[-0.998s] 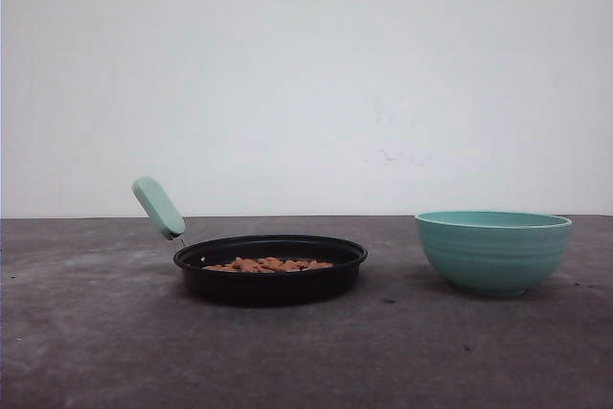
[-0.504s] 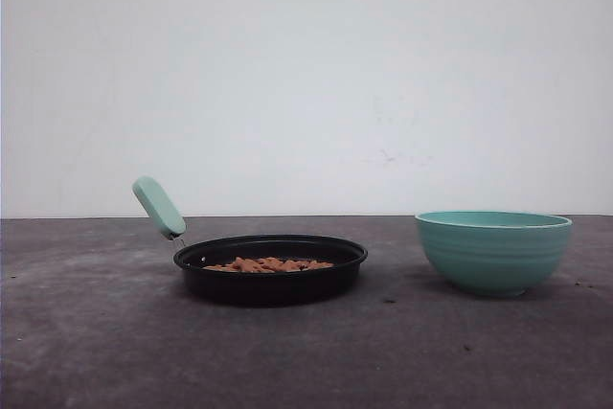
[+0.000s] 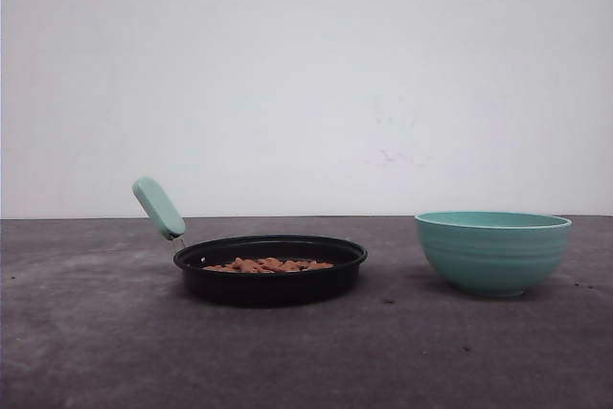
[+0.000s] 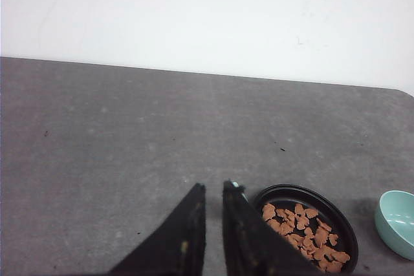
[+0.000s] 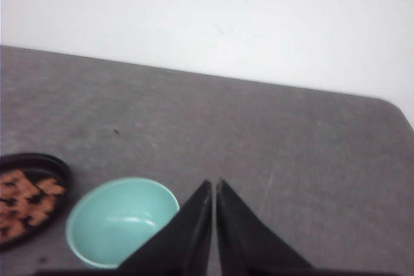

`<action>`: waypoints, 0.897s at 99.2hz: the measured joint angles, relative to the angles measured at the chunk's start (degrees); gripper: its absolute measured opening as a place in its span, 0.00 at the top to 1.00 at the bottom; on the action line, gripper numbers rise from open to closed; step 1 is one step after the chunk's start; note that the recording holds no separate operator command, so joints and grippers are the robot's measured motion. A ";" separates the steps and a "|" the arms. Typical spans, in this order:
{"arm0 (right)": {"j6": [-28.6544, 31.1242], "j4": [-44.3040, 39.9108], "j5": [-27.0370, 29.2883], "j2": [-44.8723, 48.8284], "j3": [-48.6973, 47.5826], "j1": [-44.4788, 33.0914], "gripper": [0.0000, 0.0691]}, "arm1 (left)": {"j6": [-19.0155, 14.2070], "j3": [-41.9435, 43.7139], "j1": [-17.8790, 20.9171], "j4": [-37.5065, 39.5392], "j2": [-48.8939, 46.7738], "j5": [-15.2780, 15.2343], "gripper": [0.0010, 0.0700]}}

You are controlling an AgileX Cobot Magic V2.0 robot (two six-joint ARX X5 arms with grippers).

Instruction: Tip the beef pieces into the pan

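Shallow round black pan (image 3: 271, 270) sits on grey tabletop (image 3: 96, 332), mint-green handle (image 3: 158, 207) at 10 o'clock. Reddish-brown beef pieces (image 3: 268, 264) lie heaped inside the pan. Teal ribbed bowl (image 3: 493, 251) stands at pan's 3 o'clock, apart. No legible writing. Left hand (image 4: 212, 189) slightly open, holding nothing; right hand (image 5: 213, 183) closed, holding nothing.

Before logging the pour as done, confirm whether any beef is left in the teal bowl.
No: in the right wrist view the ribbed teal bowl is bare inside, while the reddish-brown beef pieces lie in the shallow black pan.
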 joint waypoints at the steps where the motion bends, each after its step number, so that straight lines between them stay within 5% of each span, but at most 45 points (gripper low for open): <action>1: 0.09 0.74 -0.22 -0.26 -1.03 -0.31 0.99 | 0.00 0.00 0.00 0.00 0.00 0.00 0.98; 30: 4.31 24.28 -12.57 -6.08 -24.87 -9.27 0.99 | 0.00 0.00 0.00 -0.02 0.00 0.02 0.98; 50: 6.08 16.06 -8.74 -9.81 -25.33 -9.09 0.99 | 0.00 0.00 0.00 0.04 0.00 0.00 0.98; 89: 6.12 16.02 -8.17 -9.81 -25.31 -6.21 0.99 | 0.00 0.00 0.00 0.02 -0.09 -0.02 0.98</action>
